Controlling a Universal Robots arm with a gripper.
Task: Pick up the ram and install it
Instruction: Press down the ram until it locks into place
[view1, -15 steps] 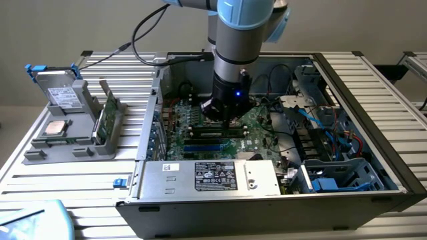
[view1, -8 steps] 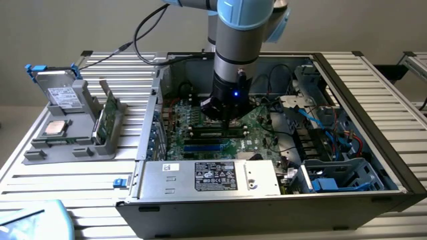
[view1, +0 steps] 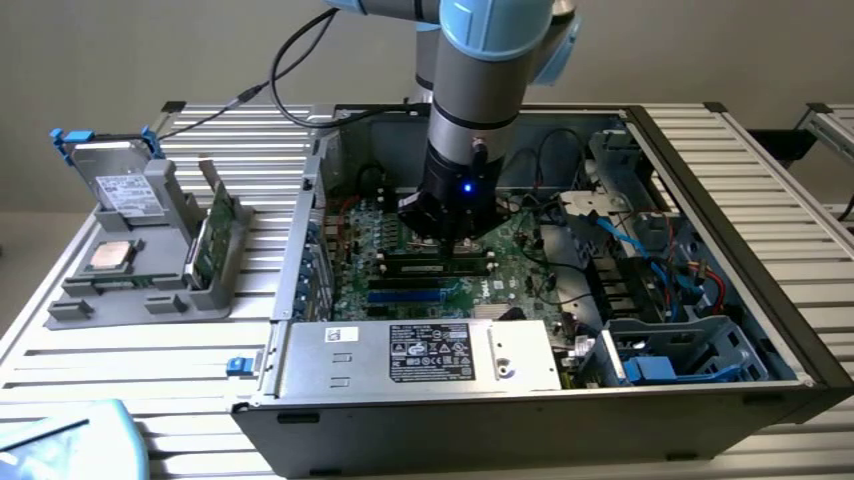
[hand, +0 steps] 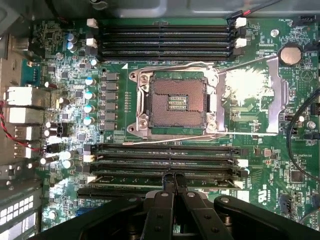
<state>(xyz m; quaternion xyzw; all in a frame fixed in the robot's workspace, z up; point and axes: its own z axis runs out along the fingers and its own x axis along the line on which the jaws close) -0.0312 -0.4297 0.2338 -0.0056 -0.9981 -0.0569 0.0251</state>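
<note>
"Gripper (view1: 454, 238) is down inside the open computer case (view1: 747, 180), low over the motherboard (view1: 400, 235). From where we stand the arm's own body hides the fingertips."

"The wrist view settles that: the gripper (hand: 173, 176) has its two black fingers (hand: 161, 210) pressed together, tip to tip, with nothing between them."

"And the ram (view1: 424, 266)?"

"Already lying in a slot. In the wrist view the ram (hand: 130, 179) is the long green strip in the bank of slots nearest the fingers, and the closed tips sit right over its middle (whether they actually touch it, I cannot tell)."

"What else does that camera give you?"

"The processor socket (hand: 172, 102), open and bare, between the two banks of memory slots. The far bank (hand: 165, 42) looks like plain black slots."

"From the room I get what that view misses: a grey holder (view1: 147, 290) outside the case, on the exterior view's left, carrying a silver-topped chip (view1: 110, 255), a grey drive with blue tabs (view1: 118, 185) and a green board (view1: 214, 235) standing on edge."

"Well apart from the arm?"

"Yes, well apart."
</note>
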